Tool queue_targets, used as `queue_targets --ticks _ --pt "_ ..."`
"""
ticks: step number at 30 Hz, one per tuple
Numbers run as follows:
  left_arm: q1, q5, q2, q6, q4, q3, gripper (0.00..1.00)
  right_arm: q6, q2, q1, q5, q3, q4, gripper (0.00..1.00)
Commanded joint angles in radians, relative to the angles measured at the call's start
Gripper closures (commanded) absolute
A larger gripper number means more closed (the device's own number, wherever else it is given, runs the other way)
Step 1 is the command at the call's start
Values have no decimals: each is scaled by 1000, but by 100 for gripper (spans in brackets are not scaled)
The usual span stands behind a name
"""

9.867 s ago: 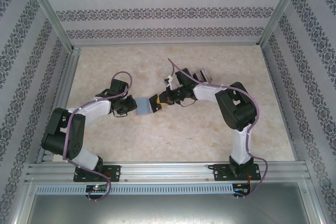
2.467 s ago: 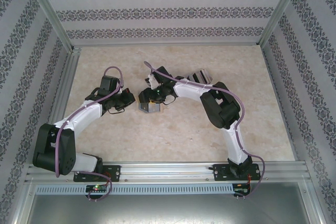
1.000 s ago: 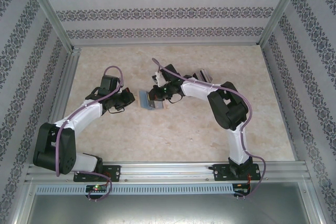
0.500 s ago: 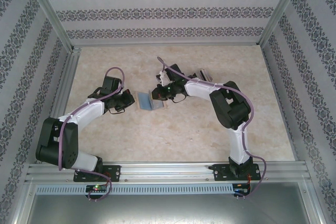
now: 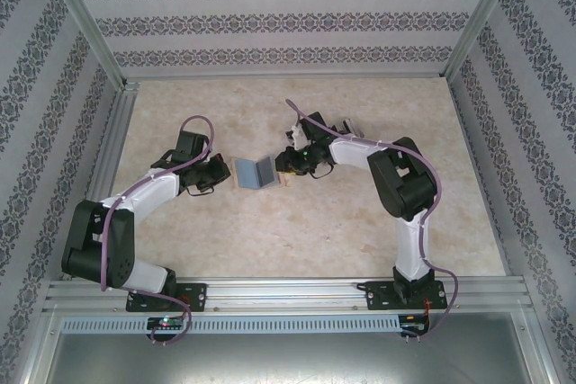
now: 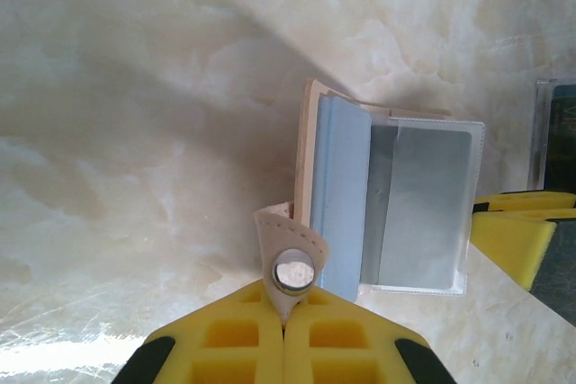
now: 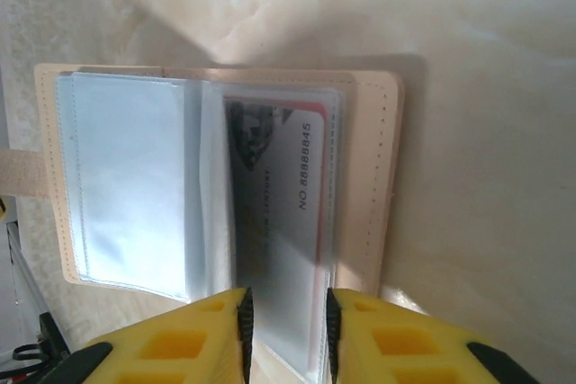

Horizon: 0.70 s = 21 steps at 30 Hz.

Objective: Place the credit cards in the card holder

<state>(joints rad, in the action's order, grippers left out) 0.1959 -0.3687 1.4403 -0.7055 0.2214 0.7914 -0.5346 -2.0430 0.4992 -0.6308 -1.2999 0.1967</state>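
One card (image 7: 286, 188), red-edged and printed with a number, sits inside a clear sleeve (image 7: 135, 177) of the card holder (image 5: 255, 172). The holder is open but tilted near the middle of the table (image 5: 360, 231), slightly toward the left edge.

1. Change. A second ago the right arm held the holder tilted off the surface. The holder is still tilted, both leaves spread, and the right gripper (image 7: 283, 312) has let go. Its fingers stand apart, with a clear gap on either side of the thin sleeve edge that lies between them.
2. Left gripper (image 6: 286, 305). Its fingers are pressed together on the strap (image 6: 274, 227) just below the snap (image 6: 293, 272), which pins the holder on the side toward the left edge.
3. Meaning for the task. The release suggests that this insertion is complete. The card appears seated nearly to the spine. Its near end reaches the sleeve mouth, so full depth cannot be confirmed.
4. Remaining work. A small grey stack (image 5: 349, 129) lies toward the far edge, right of centre and well apart from the holder. It is probably the remaining cards, though it is too small to identify. The next step is likely to fetch one while the left gripper anchors the strap.
5. Caution. A free leaf may spring shut once unsupported.
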Motion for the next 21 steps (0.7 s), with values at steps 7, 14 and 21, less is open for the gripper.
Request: queue_targets --ticks 7,14,21 --pt "-8 12 -26 21 19 -6 72 75 150 -67 34 32 50 66" --pt "-7 21 -77 25 45 26 63 133 283 -197 84 79 103 62" --pt "-6 -6 -72 9 6 62 61 175 397 -342 152 129 128 59"
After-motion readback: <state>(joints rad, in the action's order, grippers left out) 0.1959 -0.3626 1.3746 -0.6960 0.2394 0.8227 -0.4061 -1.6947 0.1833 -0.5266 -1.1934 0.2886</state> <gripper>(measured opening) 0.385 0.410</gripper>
